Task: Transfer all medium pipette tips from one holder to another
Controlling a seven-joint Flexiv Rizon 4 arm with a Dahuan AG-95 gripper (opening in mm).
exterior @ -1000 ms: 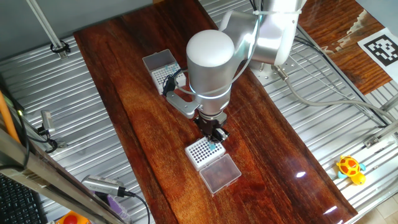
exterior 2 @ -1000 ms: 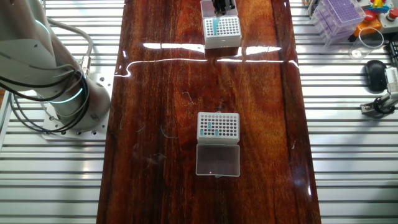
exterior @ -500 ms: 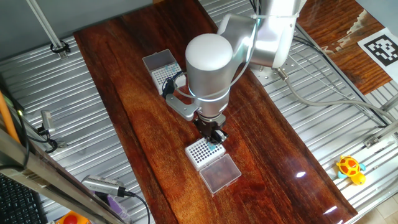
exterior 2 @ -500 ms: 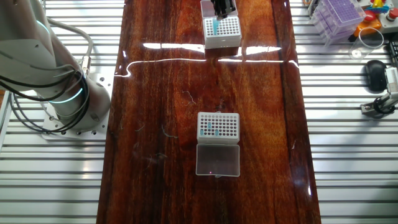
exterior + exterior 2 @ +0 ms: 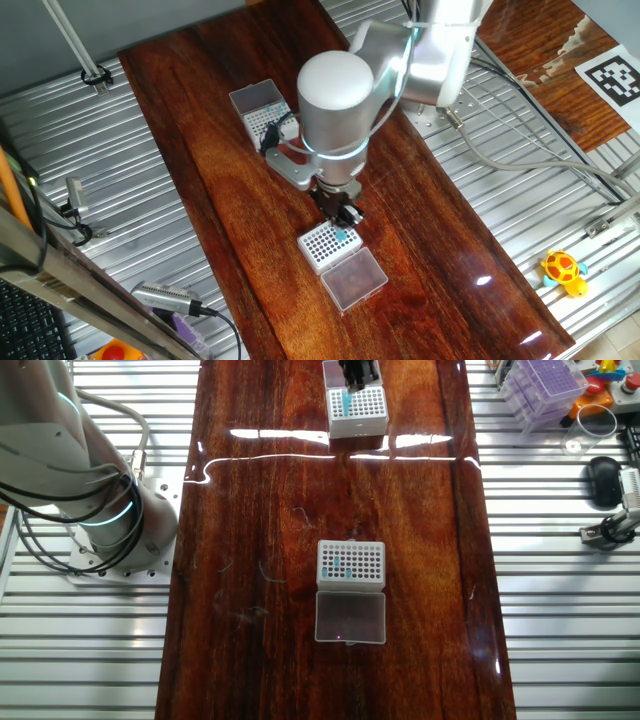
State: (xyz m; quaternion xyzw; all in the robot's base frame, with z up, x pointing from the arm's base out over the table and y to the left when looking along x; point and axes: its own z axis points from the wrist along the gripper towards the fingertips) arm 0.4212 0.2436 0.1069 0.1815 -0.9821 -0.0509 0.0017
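Over the white plastic pipette-tip rack (image 5: 322, 243) on the dark wooden table (image 5: 200, 180), my black two-finger gripper (image 5: 345, 213) hangs just above the corner where a few teal-blue medium pipette tips (image 5: 343, 238) stand in the holes. I cannot tell whether my fingers are apart or closed on a tip. The rack's clear lid (image 5: 355, 279) lies open beside it, keeping the grid reachable. A second white rack (image 5: 351, 562) sits well apart along the table, also holding teal tips, its lid (image 5: 350, 618) open too.
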